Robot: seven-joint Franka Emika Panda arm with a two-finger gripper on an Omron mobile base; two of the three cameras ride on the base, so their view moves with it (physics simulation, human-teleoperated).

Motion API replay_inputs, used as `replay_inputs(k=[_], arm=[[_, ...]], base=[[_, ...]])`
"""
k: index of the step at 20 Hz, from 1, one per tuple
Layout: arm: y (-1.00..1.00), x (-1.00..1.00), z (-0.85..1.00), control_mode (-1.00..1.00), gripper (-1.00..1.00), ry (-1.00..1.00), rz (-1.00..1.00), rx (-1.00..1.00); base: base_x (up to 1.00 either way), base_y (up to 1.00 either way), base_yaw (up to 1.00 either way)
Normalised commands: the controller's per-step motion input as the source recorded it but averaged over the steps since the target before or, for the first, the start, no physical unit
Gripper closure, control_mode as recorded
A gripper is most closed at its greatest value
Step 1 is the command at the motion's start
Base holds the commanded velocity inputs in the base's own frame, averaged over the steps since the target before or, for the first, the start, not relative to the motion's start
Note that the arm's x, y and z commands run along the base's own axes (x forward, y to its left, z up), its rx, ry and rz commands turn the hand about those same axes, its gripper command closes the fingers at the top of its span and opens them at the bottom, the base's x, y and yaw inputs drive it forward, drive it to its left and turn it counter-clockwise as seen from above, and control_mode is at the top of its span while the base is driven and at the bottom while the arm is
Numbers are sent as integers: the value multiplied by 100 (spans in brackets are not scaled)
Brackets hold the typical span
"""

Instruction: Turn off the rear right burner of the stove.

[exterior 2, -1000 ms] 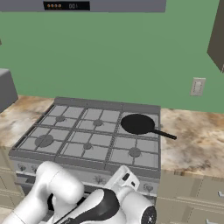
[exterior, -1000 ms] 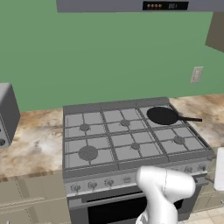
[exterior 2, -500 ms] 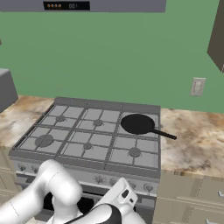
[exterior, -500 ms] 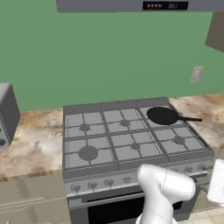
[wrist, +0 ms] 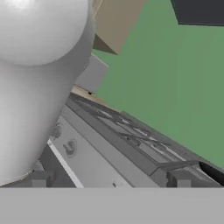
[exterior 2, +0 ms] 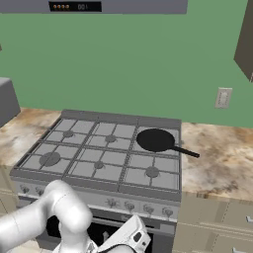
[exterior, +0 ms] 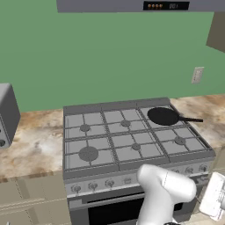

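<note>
Roughly, by label:
Rear right burner (exterior: 163,116): back right of the stove (exterior: 132,145), under a black pan.
Knob row (exterior 2: 143,207): front panel, about 11 o'clock from gripper (wrist: 109,186).
Jaws: parted, empty.

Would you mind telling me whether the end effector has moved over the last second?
Yes. In the left base view the end effector has moved lower beside the stove's right front corner.

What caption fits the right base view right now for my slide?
Wide grey steel stove with a round black frying pan on its rear right burner; white arm folded low in front.
</note>
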Motion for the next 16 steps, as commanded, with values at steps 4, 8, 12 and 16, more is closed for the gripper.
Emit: replay_inputs(k=[4,8,12,16], arm=[[-3,12,-16,-100,-100,-5,0,0],[-4,24,-1,-100,-100,0,0,0],[-20,26,0,-100,-100,0,-4,3],[-26,24,-6,-100,-100,0,-4,5]], base=[[0,0,0],[0,0,0],[0,0,0],[0,0,0]])
